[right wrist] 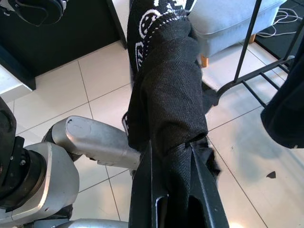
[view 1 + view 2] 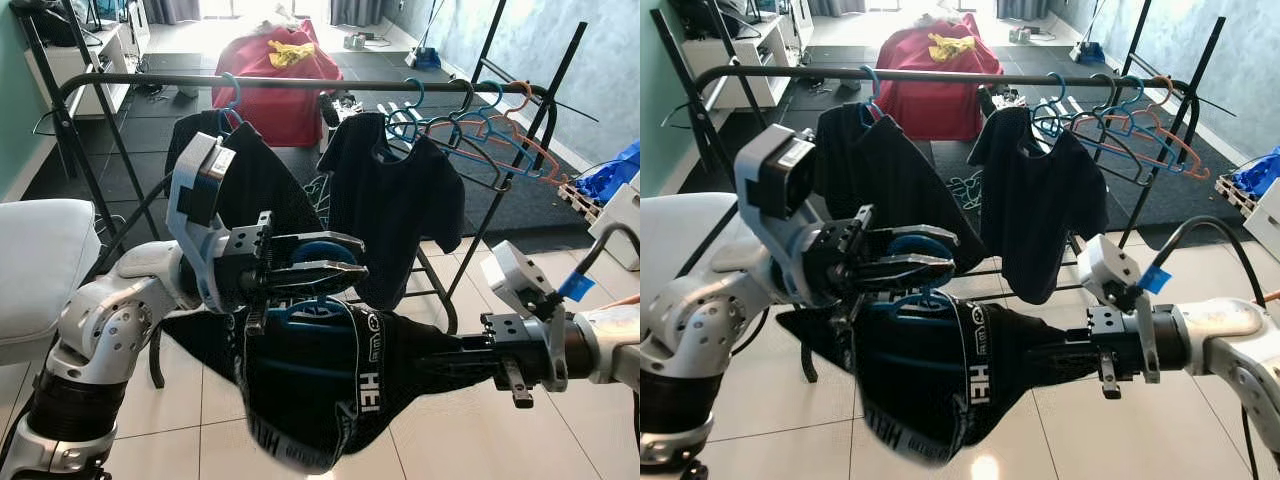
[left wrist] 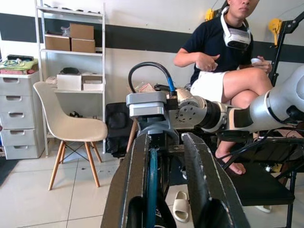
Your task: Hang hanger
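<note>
Left eye view: left gripper (image 2: 325, 268) sits just left of centre, fingers narrowed around the hook of a blue hanger (image 2: 318, 252). A black garment (image 2: 330, 385) with white lettering hangs from that hanger, drooping toward 6 o'clock. Right gripper (image 2: 455, 352) reaches in from 4 o'clock, its fingers buried in the garment's sleeve end. Clothes rail (image 2: 300, 82) runs across at 12 o'clock, above and behind both grippers. Two black shirts hang on it: one (image 2: 250, 170) at 11 o'clock, another (image 2: 395, 205) at 1 o'clock. A cluster of bare hangers (image 2: 480, 125), blue and orange, at 2 o'clock on the rail. A red beanbag (image 2: 270, 75) beyond.

Right eye view: same layout; the hanger is held below the rail, not on it.

Left wrist view: two black fingers (image 3: 199, 185) close together, blue hanger wire between them. Beyond, the right arm (image 3: 223, 114), a seated person (image 3: 223, 61) wearing a headset, a beige chair (image 3: 71, 126) and white shelves (image 3: 71, 47).

Right wrist view: fingers (image 1: 202, 190) pinching bunched black cloth; the garment stretches away over the tiled floor (image 1: 95, 95).
</note>
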You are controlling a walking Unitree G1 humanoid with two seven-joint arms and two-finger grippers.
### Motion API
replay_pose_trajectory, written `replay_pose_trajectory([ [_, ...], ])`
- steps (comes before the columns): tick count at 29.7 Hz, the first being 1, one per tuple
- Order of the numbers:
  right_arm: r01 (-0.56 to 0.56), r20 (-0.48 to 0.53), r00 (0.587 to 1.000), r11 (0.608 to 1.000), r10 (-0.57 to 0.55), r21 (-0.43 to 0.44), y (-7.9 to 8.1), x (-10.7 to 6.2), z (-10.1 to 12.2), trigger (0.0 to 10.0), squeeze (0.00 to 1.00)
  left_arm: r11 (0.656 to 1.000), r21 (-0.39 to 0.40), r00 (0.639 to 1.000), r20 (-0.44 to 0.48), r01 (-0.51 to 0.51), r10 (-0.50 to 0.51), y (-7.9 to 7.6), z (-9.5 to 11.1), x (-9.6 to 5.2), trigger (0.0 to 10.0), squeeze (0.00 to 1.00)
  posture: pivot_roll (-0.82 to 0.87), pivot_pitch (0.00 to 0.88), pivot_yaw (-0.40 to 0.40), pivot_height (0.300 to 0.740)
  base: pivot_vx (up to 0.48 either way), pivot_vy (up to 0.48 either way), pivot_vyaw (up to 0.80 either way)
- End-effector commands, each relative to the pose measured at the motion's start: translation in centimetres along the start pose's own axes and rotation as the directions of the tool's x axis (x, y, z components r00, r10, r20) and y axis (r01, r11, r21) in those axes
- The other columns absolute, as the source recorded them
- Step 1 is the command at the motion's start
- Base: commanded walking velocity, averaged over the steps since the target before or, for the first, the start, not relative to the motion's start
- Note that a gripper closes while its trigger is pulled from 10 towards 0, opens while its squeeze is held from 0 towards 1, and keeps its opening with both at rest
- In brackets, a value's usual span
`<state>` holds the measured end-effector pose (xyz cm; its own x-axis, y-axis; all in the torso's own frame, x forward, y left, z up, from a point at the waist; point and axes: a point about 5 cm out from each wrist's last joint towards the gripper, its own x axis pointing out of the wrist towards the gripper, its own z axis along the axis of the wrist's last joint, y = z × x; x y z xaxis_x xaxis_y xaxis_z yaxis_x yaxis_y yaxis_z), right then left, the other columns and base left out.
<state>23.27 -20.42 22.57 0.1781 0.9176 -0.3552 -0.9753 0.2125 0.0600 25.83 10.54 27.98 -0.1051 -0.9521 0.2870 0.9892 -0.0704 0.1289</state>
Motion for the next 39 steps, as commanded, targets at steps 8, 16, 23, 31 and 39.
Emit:
replay_pose_trajectory([
  [8, -0.007, 0.008, 1.000, 1.000, 0.007, -0.020, 0.2, -0.1, 0.4, 0.0, 0.00, 1.000, 0.008, 1.000, 0.021, 0.008, -0.008, -0.2, -0.1, 0.4, 1.0, 0.00, -0.07, 0.065, -0.044, 0.740, 0.000, 0.000, 0.00],
  [16, -0.005, 0.006, 1.000, 1.000, 0.006, -0.019, 0.1, -0.1, 0.5, 0.0, 0.00, 1.000, 0.004, 1.000, 0.027, 0.006, -0.006, -0.1, -0.1, 0.4, 0.0, 0.00, -0.07, 0.065, -0.044, 0.740, 0.000, 0.000, 0.00],
  [23, -0.005, 0.006, 1.000, 1.000, 0.005, -0.021, 0.1, -0.1, 0.6, 0.0, 0.00, 1.000, 0.013, 1.000, 0.028, -0.007, 0.006, 0.2, 0.1, 0.3, 0.0, 0.00, -0.07, 0.069, -0.047, 0.740, 0.000, 0.000, 0.00],
  [31, 0.123, 0.031, 0.992, 0.992, -0.122, -0.024, -1.2, -0.6, 0.2, 10.0, 1.00, 0.995, 0.065, 0.997, 0.043, -0.071, 0.068, 1.0, 0.9, 0.1, 0.0, 0.00, -0.07, 0.075, -0.048, 0.740, 0.000, 0.000, 0.00],
  [39, 0.304, 0.154, 0.940, 0.952, -0.305, 0.036, -1.2, -3.1, -0.1, 10.0, 1.00, 0.968, 0.135, 0.977, 0.023, -0.213, 0.212, 2.0, 2.0, -2.3, 0.0, 0.00, -0.07, 0.084, -0.049, 0.740, 0.000, 0.000, 0.00],
])
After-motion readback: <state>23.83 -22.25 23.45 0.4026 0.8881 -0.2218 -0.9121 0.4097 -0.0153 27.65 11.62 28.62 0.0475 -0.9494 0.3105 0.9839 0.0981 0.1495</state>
